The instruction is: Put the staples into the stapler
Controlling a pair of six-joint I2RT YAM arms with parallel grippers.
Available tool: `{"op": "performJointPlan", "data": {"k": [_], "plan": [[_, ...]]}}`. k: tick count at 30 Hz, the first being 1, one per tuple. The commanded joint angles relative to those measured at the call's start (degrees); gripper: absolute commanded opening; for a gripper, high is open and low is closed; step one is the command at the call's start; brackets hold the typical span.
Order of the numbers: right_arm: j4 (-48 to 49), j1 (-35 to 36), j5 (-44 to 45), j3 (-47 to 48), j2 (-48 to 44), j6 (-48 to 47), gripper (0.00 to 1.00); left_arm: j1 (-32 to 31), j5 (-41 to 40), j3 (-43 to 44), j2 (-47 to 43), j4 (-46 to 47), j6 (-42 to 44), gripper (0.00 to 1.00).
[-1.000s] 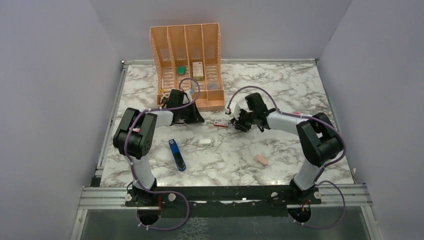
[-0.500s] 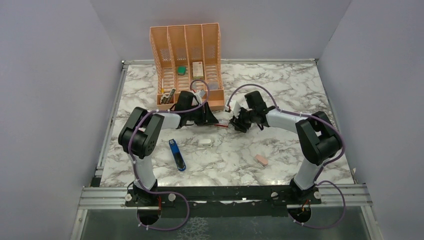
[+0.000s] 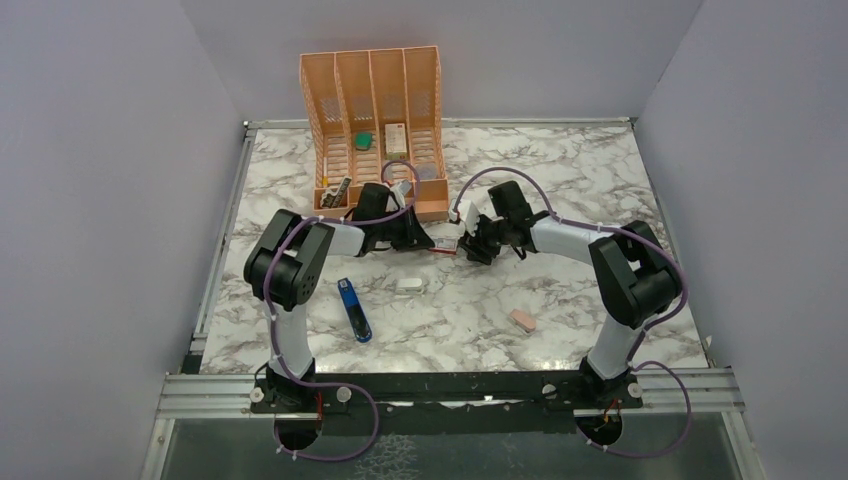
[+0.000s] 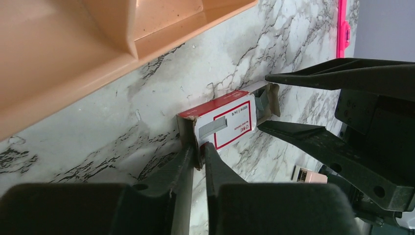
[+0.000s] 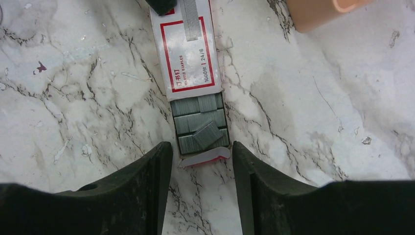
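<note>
While the slim blue stapler (image 3: 354,310) lies flat on the marble table (image 3: 560,180) left of centre in the overhead view, well apart from both arms, the staples (image 3: 441,246) sit further right and higher up, just in front of the orange organizer (image 3: 375,120). The left gripper (image 4: 198,149) has its jaws drawn to a narrow slit, pinching the end wall of the red-and-white sleeve (image 4: 223,121). From the sleeve's other end the grey tray (image 5: 200,128) sticks partway out. It is packed with grey metallic strips, with one short piece lying skewed on top and a white flap at its tip. The right gripper (image 5: 201,147) stands open, one finger on each side of the tray's end, close beside it without clearly touching.
</note>
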Motion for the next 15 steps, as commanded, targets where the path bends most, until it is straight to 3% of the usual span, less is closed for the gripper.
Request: {"op": "performJointPlan", "data": {"k": [1, 4, 15], "plan": [[-1.83, -0.30, -1.43, 0.13, 1.83, -0.77, 0.53, -0.15, -0.66, 1.51, 0.90, 1.63, 0.49, 0.10], [-1.55, -0.26, -1.31, 0.05, 1.74, -0.75, 0.50, 0.02, -0.65, 1.48, 0.84, 1.64, 0.96, 0.00], [-0.66, -0.30, 0.09, -0.77, 0.88, -1.18, 0.40, 4.24, 3.17, -1.82, -1.38, 2.52, 2.89, 0.00]]}}
